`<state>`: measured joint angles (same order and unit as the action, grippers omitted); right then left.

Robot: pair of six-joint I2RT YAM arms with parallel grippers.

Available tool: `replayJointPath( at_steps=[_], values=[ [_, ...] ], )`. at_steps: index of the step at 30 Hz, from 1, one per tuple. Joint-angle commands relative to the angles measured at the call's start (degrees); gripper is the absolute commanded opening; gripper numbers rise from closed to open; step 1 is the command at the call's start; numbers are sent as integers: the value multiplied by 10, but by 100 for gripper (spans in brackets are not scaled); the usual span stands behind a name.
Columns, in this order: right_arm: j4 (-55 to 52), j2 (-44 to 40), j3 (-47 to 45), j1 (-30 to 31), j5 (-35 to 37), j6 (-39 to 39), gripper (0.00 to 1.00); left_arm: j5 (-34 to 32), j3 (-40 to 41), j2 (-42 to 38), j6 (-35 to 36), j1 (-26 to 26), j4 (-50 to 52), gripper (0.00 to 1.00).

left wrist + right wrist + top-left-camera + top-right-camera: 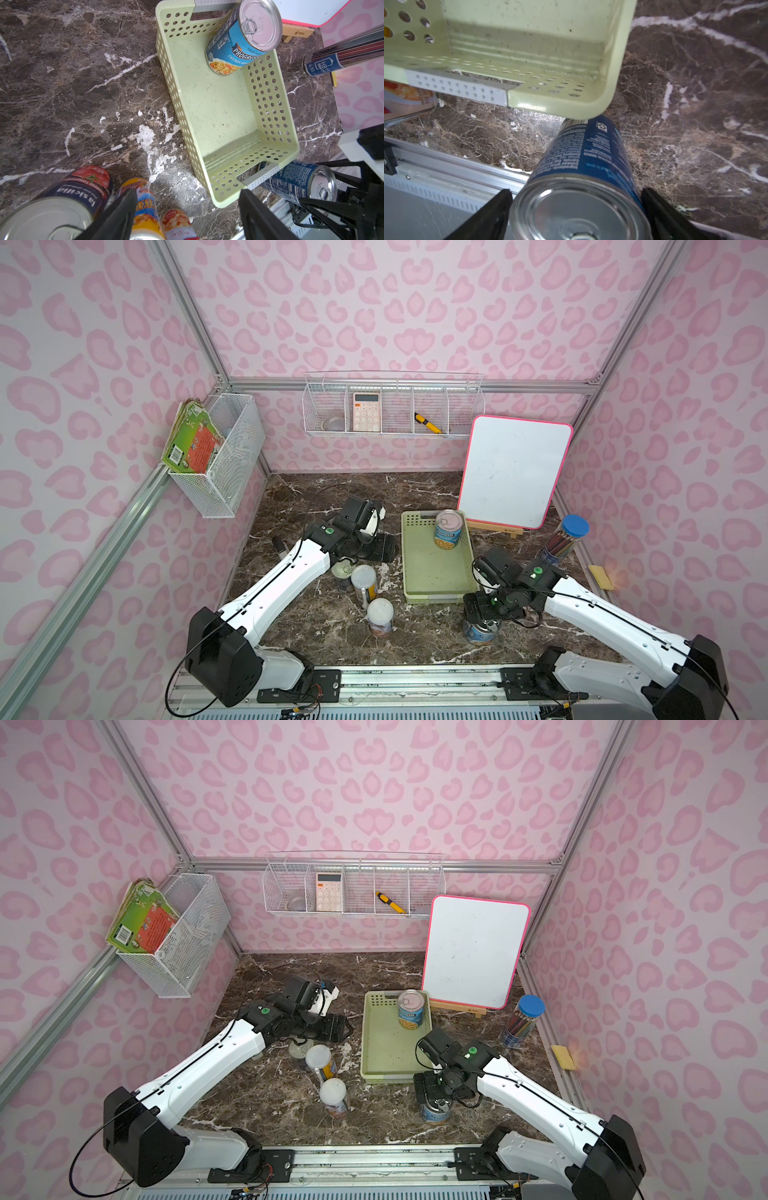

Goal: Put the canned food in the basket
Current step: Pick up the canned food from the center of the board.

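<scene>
R end effector (576, 189) wide, astride upright blue can (583, 155) on worktop (695, 124), just off basket (556, 104), its 5 o'clock corner. L end effector (188, 191) wide, empty. Dark can (341, 570) and two orange-yellow cans (364, 583) just beside it, at basket's 7–8 o'clock. Soup can (448, 529) stands inside basket, 1 o'clock corner.

basket (432, 572): light-green, perforated, on table (316, 506) | blue can (448, 531): upright, basket far corner | second blue can (478, 635): upright, outside near corner | dark can (341, 572), orange can (364, 580), nearer orange can (380, 616): upright, left of basket
</scene>
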<state>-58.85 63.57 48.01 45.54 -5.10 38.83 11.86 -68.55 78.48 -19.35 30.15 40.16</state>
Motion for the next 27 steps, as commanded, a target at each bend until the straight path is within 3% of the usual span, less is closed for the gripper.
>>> replayJointPath(
  at_steps=[1, 6, 10, 14, 17, 21, 27],
  values=[
    [1, 2, -15, 15, -5, 15, 99, -6, 1, 1, -2, -1, 1, 82],
    [16, 11, -39, 41, -3, 35, 99, -11, 4, -1, -2, 0, 0, 82],
    [-5, 24, -13, 53, 18, 39, 82, -21, 5, -3, -2, -1, 2, 82],
    [-62, 29, 36, 60, 48, 38, 72, -31, 5, -2, -3, -2, 2, 81],
    [-96, 24, 99, 62, 46, 30, 62, -32, 1, 0, -2, -1, 1, 81],
    [-166, 28, 200, 76, 39, 2, 58, -38, 1, -6, -1, -1, 1, 81],
    [-164, 84, 356, 76, -1, -80, 58, -67, -4, -17, -7, -2, 16, 81]
  ],
)
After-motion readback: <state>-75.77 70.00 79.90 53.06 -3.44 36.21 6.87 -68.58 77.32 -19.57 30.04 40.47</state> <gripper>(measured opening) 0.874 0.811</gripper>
